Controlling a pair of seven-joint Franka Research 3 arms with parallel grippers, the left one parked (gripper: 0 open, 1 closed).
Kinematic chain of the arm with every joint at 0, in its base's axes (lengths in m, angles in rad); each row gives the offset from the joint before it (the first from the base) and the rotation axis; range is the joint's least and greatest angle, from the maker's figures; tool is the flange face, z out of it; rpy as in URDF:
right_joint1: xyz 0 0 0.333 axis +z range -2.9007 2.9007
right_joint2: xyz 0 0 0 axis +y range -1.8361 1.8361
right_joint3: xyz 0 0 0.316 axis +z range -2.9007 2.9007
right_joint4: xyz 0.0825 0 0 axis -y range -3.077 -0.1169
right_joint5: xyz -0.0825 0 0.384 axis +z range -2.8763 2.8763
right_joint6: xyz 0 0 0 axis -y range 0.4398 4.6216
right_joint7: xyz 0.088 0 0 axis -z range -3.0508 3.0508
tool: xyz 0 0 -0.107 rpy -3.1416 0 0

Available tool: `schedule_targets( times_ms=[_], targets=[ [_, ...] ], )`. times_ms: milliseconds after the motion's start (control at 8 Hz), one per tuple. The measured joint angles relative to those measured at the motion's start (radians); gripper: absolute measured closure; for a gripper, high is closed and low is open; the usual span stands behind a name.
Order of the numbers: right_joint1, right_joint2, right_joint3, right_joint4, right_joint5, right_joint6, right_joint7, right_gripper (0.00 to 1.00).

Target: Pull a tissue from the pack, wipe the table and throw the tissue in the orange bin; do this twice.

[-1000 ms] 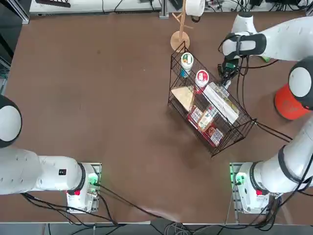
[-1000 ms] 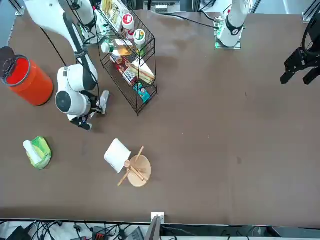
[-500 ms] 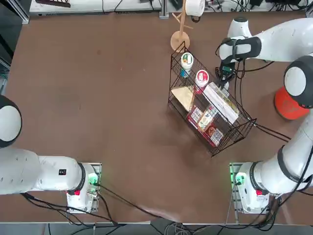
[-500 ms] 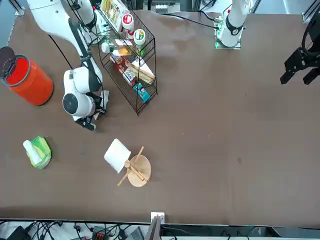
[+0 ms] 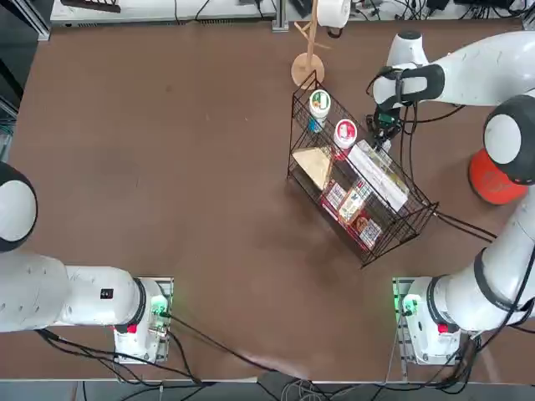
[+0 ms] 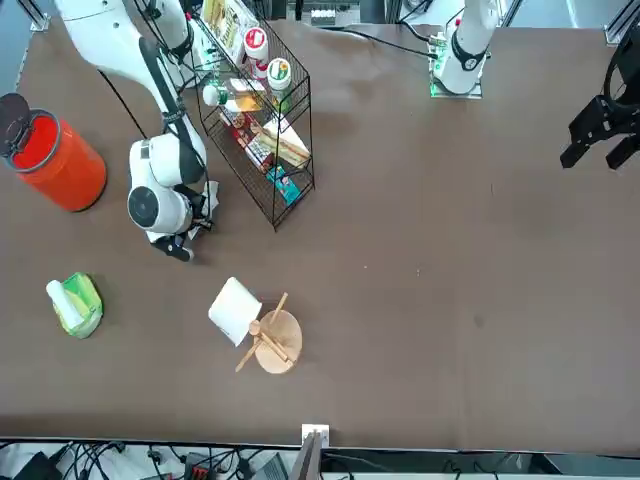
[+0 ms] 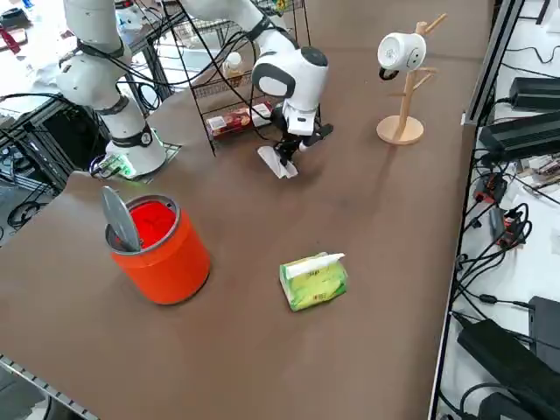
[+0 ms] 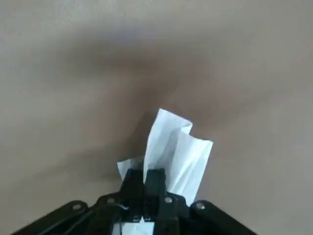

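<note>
The tissue [image 8: 173, 149] is a crumpled white sheet pinched between the closed jaws of the right gripper [image 8: 149, 178], its loose end lying on the dark-brown desk [image 5: 167, 150]. In the right side view the tissue [image 7: 277, 162] shows just left of the frame's centre, in the upper half, trailing from the gripper [image 7: 289, 147] onto the desk surface.

In the overhead view the gripper [image 5: 384, 125] sits in the upper right of the frame, just beside the upper-right edge of the black wire basket rack [image 5: 361, 188] — near it, though whether they touch cannot be told.

The green pack [image 7: 313, 280] lies lower centre in the side view, white tuft up, well apart from the gripper. The orange bin [image 7: 157, 248] stands at lower left of that frame, a grey lid leaning at its rim. In the front view the pack [image 6: 76, 304] is at the left edge and the bin [image 6: 52, 160] at upper left — the gripper [image 6: 185, 235] lies between them and the rack [image 6: 262, 130].

A wooden stand carrying a white mug rises at upper right in the side view.
</note>
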State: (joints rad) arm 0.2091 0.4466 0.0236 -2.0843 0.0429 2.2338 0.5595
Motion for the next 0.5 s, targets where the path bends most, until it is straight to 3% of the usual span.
schedule_targets(
  times_ms=[500],
  targets=[
    [0.015, 0.002, 0.001, 0.001, 0.000, 0.000, 0.023, 0.99]
  ],
)
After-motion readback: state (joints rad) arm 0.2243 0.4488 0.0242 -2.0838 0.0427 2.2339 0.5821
